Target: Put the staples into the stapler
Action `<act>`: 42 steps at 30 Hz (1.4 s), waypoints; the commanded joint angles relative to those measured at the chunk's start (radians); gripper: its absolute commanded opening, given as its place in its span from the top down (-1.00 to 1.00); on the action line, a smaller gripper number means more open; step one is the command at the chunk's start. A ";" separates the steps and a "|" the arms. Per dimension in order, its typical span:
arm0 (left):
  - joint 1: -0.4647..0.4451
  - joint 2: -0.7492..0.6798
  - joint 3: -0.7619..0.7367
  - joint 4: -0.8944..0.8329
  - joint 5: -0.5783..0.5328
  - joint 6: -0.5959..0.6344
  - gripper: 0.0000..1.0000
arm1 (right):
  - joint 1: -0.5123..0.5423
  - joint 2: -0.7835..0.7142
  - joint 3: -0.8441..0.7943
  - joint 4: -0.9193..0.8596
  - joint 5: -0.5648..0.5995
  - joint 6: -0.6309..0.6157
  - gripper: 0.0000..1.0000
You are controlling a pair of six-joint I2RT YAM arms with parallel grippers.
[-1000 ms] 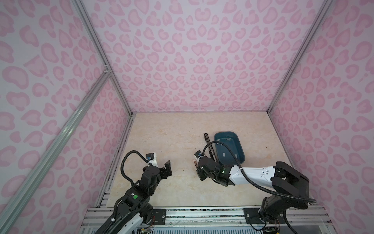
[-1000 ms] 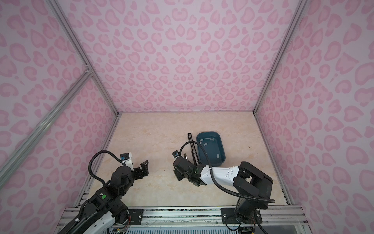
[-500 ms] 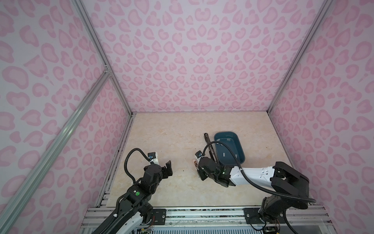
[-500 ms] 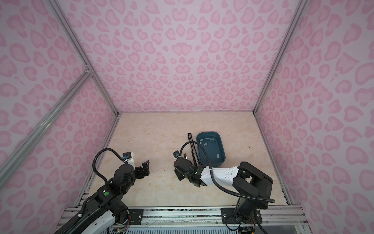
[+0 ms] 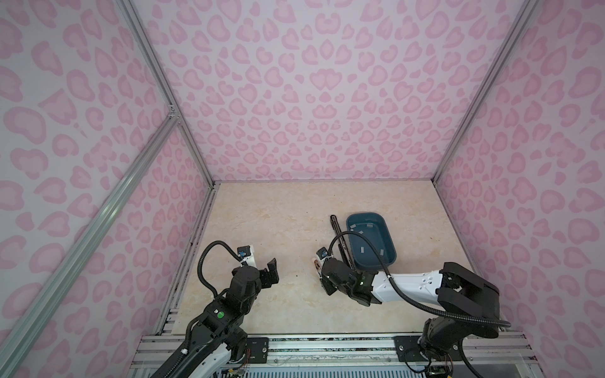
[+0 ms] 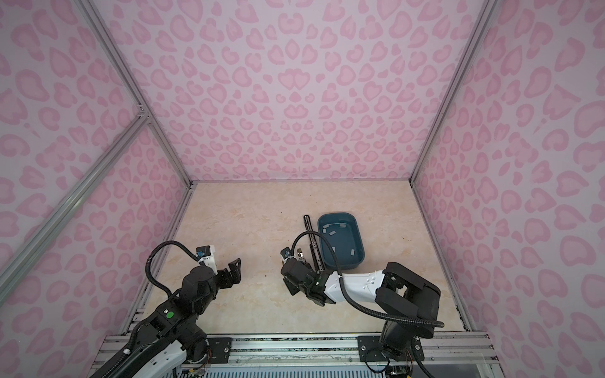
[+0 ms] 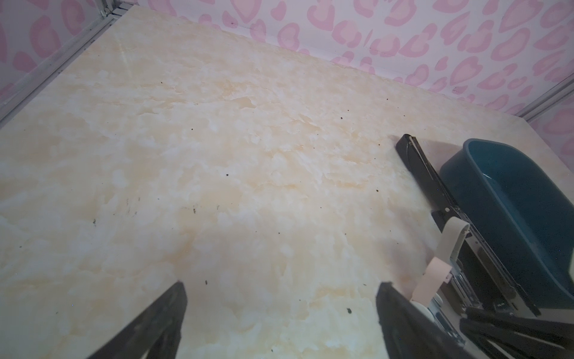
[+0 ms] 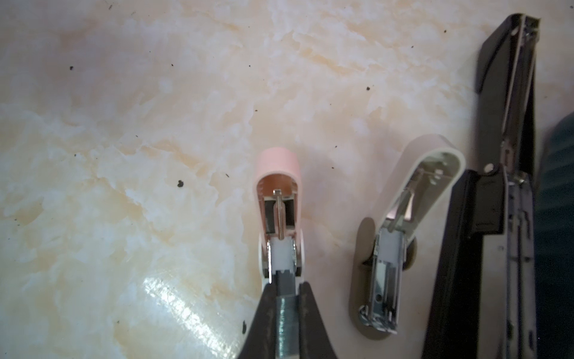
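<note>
While the right claw (image 8: 286,287) stands clamped on one staple strip (image 8: 287,320), the strip's leading end sits at the open magazine of the pink stapler (image 8: 278,186), near the centre of the table (image 7: 217,140).

- Other staples (image 5: 366,225): loose strips in the teal bin (image 5: 391,243), to the far right of the pink stapler.
- Left claw (image 7: 281,284): jaws wide apart, empty, over bare table at left.
- Also present: beige stapler (image 8: 403,217), opened; long black stapler (image 8: 503,186), opened flat, just beside the bin.
- Handling, judged: the strip is light, stiff and smooth, and liable to snap along its joints. It is best held across its long sides near the rear, as here.
- Markings: no brand, label or writing legible.
</note>
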 commanded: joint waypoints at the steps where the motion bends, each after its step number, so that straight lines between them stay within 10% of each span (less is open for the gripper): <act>1: 0.001 0.000 0.002 0.021 0.001 0.005 -0.92 | 0.003 0.013 0.008 0.012 0.010 0.008 0.85; 42: 0.001 -0.001 -0.004 0.045 0.053 0.030 -0.92 | 0.011 0.075 0.053 -0.031 0.037 -0.006 0.87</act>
